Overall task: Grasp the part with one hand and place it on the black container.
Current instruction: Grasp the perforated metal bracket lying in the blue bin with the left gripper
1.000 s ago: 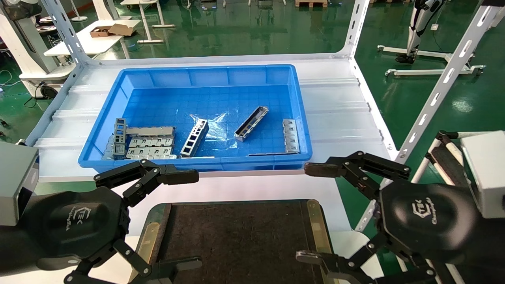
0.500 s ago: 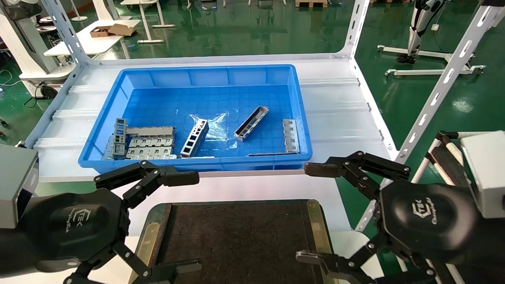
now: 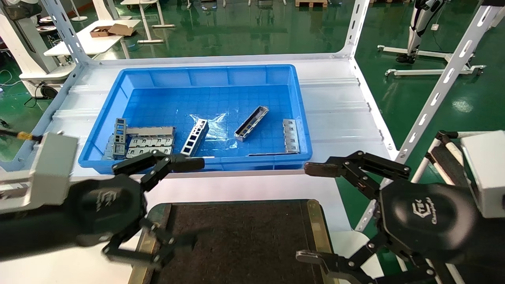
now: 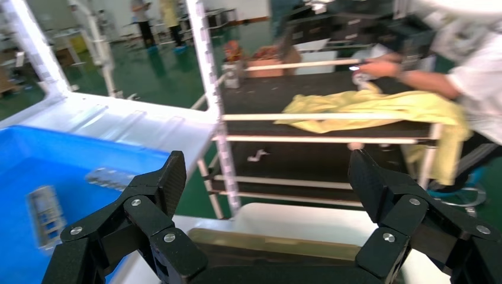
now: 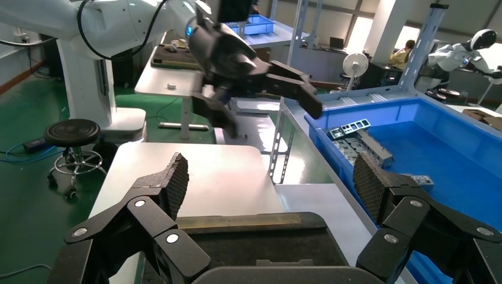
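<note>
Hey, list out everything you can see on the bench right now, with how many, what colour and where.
part: one, silver-grey slotted channel bar, lying diagonally right of centre in the bin.
ladder-like bar: one, grey, square windows, lying diagonally mid-bin.
flat plates: a small pile, grey, front left corner of the bin.
tabbed plate: one, grey, by the bin's right wall.
blue bin: one, bright blue, on the white shelf.
white shelf: one, under the bin.
black container: one, matt black with brass-coloured side strips, nearest the robot.
left hand: black, open, above the container's left edge.
right hand: black, open, above the container's right edge.
</note>
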`<state>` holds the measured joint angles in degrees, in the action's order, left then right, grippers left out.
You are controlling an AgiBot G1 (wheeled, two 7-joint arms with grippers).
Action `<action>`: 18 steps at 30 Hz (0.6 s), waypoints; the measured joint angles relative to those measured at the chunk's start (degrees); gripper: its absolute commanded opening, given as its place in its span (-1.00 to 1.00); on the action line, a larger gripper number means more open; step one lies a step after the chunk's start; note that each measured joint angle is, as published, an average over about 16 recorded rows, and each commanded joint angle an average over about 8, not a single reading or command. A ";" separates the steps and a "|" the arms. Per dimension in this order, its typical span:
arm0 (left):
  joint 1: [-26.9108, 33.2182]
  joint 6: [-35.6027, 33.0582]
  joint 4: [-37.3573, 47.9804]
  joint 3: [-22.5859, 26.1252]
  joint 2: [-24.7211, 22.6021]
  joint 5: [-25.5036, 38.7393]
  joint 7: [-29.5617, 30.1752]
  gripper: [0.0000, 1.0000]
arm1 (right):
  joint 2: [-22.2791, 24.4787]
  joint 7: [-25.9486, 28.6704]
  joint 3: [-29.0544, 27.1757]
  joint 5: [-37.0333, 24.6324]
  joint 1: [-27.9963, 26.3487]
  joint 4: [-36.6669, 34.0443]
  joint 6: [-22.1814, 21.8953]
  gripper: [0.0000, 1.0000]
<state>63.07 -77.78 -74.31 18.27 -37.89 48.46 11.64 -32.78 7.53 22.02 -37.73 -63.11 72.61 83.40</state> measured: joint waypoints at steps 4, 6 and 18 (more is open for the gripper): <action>2.10 2.44 1.41 1.47 -2.33 3.36 0.33 1.00 | 0.00 0.00 0.00 0.00 0.00 0.00 0.00 1.00; 3.35 3.75 2.45 2.31 -3.78 5.20 0.49 1.00 | 0.00 0.00 0.00 0.00 0.00 0.00 0.00 1.00; 11.64 12.38 13.49 7.17 -15.01 15.30 0.39 1.00 | 0.00 0.00 0.01 0.01 0.00 0.00 0.00 1.00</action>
<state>74.71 -65.40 -60.81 25.44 -52.90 63.75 12.04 -32.77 7.53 22.03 -37.72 -63.11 72.61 83.40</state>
